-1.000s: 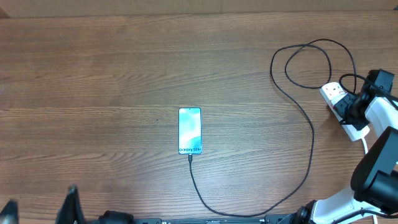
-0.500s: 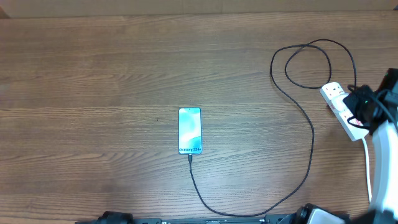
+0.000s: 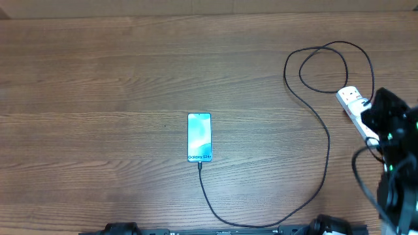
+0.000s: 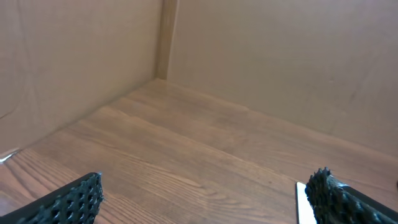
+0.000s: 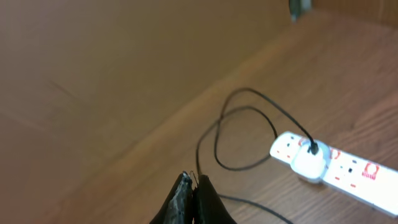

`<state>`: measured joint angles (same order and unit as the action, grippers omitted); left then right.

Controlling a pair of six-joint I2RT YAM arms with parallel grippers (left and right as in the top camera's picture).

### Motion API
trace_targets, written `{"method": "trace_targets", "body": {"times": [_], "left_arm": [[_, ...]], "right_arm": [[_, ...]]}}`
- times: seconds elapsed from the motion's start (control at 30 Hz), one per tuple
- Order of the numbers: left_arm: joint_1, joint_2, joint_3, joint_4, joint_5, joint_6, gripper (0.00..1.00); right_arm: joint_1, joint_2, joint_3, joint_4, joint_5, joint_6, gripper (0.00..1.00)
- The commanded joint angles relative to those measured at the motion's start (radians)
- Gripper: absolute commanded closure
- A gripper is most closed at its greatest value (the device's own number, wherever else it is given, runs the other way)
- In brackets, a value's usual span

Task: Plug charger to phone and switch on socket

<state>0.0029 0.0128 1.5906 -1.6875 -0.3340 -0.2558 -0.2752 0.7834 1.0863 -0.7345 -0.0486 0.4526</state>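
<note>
The phone [image 3: 199, 137] lies screen-up at the table's middle, its screen lit. The charger's thin black cable [image 3: 324, 163] runs from the phone's bottom edge, curves right, loops at the back and ends at a white plug [image 5: 309, 163] seated in the socket [image 5: 354, 171]. The socket also shows at the right edge of the overhead view [image 3: 350, 99], partly under my right arm. My right gripper [image 5: 193, 185] is shut and empty, raised above the table short of the socket. My left gripper [image 4: 202, 196] is open and empty, high over bare wood, and is out of the overhead view.
Brown cardboard walls [image 4: 261, 56] close in the table at the back and sides. The cable's loop [image 3: 323, 65] lies on the wood behind the socket. A thin white edge [image 4: 301, 203] shows beside my left gripper's right finger.
My right arm has risen from the socket. My left arm, seen at the bottom left edge one second ago, has left the overhead view.
</note>
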Motion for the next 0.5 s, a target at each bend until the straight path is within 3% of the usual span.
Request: {"method": "trace_targets", "body": {"times": [0.0, 0.33, 0.47], "left_arm": [[0.005, -0.008, 0.0, -0.002, -0.013, 0.008, 0.0], [0.005, -0.008, 0.0, -0.002, -0.013, 0.008, 0.0], [0.003, -0.008, -0.029, 0.126, -0.038, -0.019, 0.0]], "right_arm": [[0.006, -0.041, 0.003, -0.005, -0.006, 0.0, 0.96], [0.006, -0.063, 0.002, -0.031, -0.006, 0.0, 0.96], [0.006, -0.063, 0.002, -0.052, -0.006, 0.0, 0.96]]}}
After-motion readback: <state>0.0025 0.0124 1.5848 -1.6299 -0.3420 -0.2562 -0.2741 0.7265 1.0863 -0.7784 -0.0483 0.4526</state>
